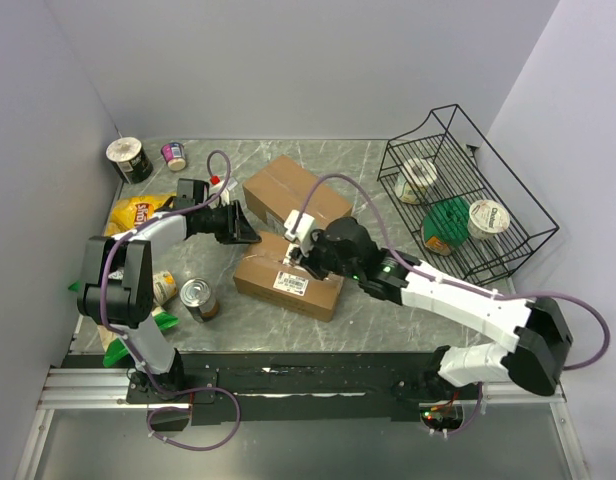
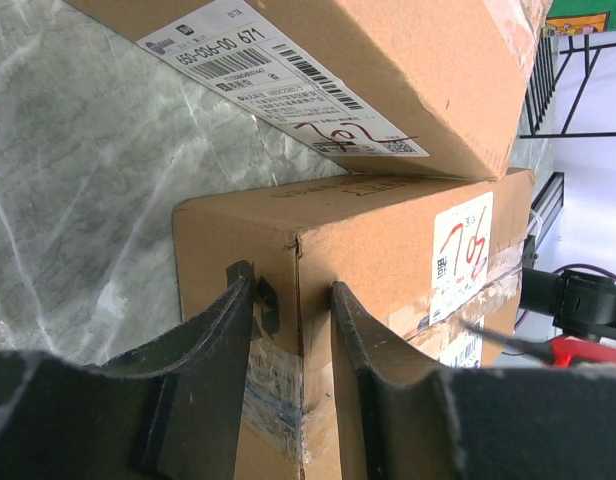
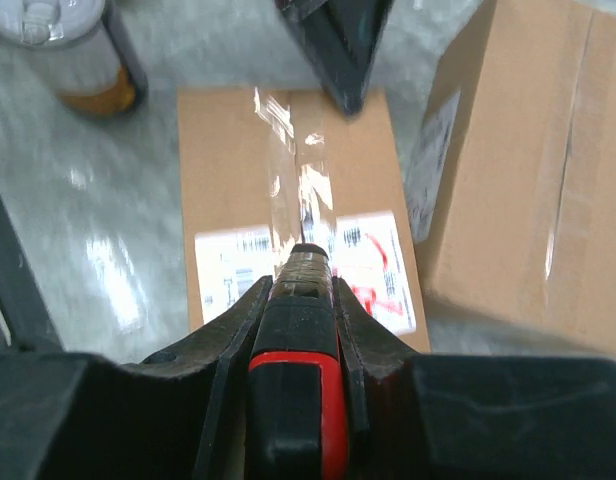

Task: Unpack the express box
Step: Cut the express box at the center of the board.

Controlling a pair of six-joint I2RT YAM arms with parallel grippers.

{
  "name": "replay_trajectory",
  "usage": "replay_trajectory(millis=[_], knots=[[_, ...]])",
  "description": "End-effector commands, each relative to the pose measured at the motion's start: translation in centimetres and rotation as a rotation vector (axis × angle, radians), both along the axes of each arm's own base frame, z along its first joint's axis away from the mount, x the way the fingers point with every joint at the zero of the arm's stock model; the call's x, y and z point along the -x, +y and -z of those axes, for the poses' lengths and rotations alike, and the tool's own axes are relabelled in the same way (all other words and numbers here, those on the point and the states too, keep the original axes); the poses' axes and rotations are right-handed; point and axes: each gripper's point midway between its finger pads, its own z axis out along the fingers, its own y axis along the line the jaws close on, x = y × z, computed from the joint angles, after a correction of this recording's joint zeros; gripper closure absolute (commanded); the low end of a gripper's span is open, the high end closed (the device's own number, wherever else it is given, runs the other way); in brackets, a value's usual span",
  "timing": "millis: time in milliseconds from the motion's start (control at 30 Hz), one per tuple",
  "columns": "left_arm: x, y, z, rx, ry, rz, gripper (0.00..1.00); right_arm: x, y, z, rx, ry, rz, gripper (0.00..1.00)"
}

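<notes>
- The express box lies near the middle of the table, taped seam up. A second box sits just behind it.
- The left gripper, its arm reaching in low from the left edge, is part-closed on the box's far-left corner, apparently to brace it.
- The right gripper, wrist angled down, is clamped on a cutter with its tip at the tape, likely for slitting.

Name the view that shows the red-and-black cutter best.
Right wrist: the cutter fills the centre, clamped in the right tool above the taped box. Left wrist catches only its front end at the frame's edge. In top external I cannot make it out by the tool.
</notes>
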Motion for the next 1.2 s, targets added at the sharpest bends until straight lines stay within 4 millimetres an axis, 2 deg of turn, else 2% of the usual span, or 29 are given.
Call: replay_trajectory(millis=[0, 200, 233, 333, 367, 433, 633, 700, 733, 800, 900, 1167], knots=[[0.5, 3.1, 5.9, -0.209, 0.082, -0.056, 0.64, 1.0, -3.0, 0.2, 0.046, -0.007, -0.010, 1.00], [0.5, 3.1, 6.1, -0.206, 0.089, -0.050, 0.64, 0.6, -4.7, 0.8, 0.063, -0.012, -0.021, 1.00], [0.5, 3.0, 6.1, -0.202, 0.086, -0.044, 0.64, 0.5, -4.7, 0.6, 0.048, -0.009, -0.026, 1.00], [0.6, 2.8, 6.0, -0.193, 0.084, -0.032, 0.64, -0.1, -4.3, -1.9, -0.041, -0.038, -0.044, 1.00], [0.6, 2.8, 6.0, -0.194, 0.085, -0.031, 0.64, 0.0, -3.9, -2.6, -0.072, -0.033, -0.074, 1.00], [0.7, 2.7, 6.0, -0.188, 0.082, -0.028, 0.64, -1.1, -3.7, -4.3, -0.140, -0.037, -0.059, 1.00], [0.8, 2.5, 6.1, -0.185, 0.087, -0.014, 0.64, -1.3, -0.7, -4.6, -0.235, 0.021, -0.151, 1.00], [0.9, 2.4, 6.2, -0.185, 0.091, -0.010, 0.64, -1.6, 0.1, -5.4, -0.266, 0.014, -0.159, 1.00], [0.8, 2.4, 6.1, -0.185, 0.089, -0.010, 0.64, -1.9, 0.5, -4.9, -0.270, 0.038, -0.149, 1.00], [0.9, 2.5, 6.2, -0.187, 0.095, -0.010, 0.64, -2.0, 1.3, -5.4, -0.283, 0.028, -0.164, 1.00], [0.8, 2.4, 6.0, -0.185, 0.088, -0.009, 0.64, -2.4, 1.9, -5.0, -0.265, -0.005, -0.174, 1.00], [0.9, 2.5, 6.0, -0.187, 0.088, -0.008, 0.64, -2.8, 2.0, -3.6, -0.218, -0.019, -0.188, 1.00]])
